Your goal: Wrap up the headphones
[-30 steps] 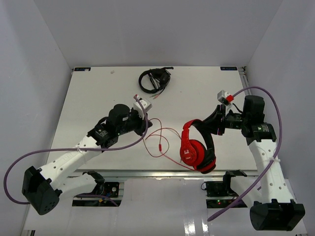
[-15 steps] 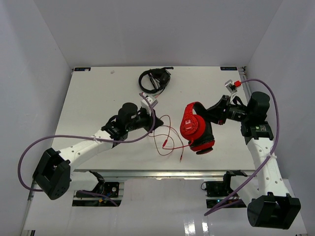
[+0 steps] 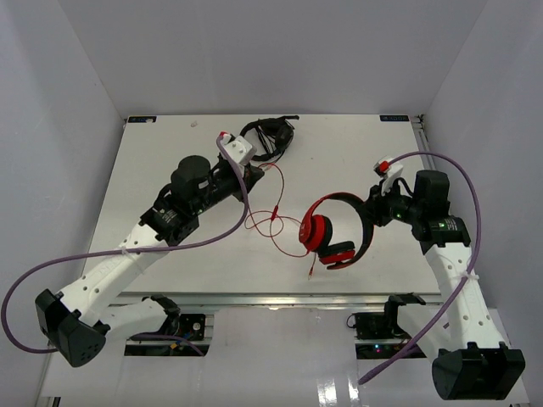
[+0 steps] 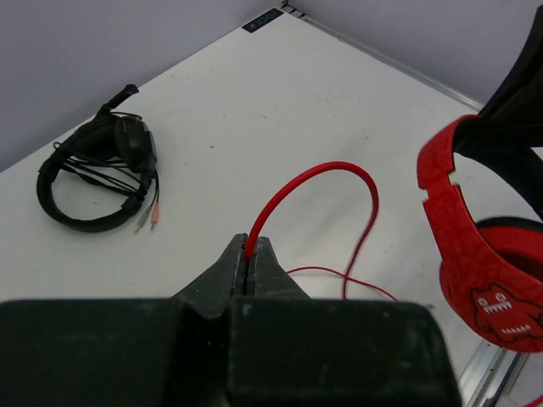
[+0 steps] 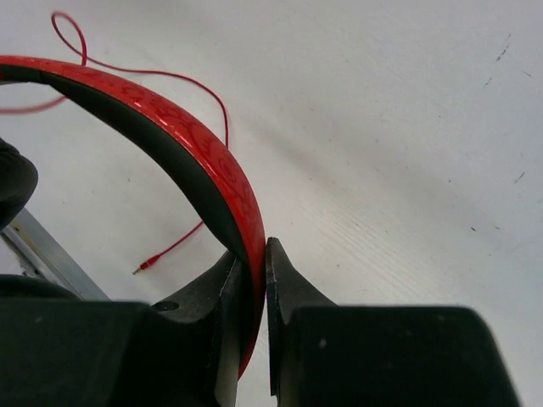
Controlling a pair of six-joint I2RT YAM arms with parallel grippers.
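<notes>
The red headphones (image 3: 329, 231) hang right of the table's middle, ear cups low. My right gripper (image 3: 371, 212) is shut on their red, black-lined headband (image 5: 199, 157), which also shows in the left wrist view (image 4: 475, 246). The thin red cable (image 3: 273, 212) runs left from the cups in loops. My left gripper (image 3: 260, 172) is shut on the cable (image 4: 293, 191), which arcs up out of the closed jaws. The cable's plug (image 5: 144, 266) lies on the table by the near edge (image 3: 312, 272).
Black headphones (image 3: 266, 138) with a bundled cable lie at the back middle of the table, also in the left wrist view (image 4: 97, 174). The table's metal front rail (image 3: 280, 298) runs along the near edge, close below the red ear cups.
My left gripper pulled up and back with the cable, drawing it longer. My right gripper lowered and turned the headphones so the band arches up and the cups hang lower.
</notes>
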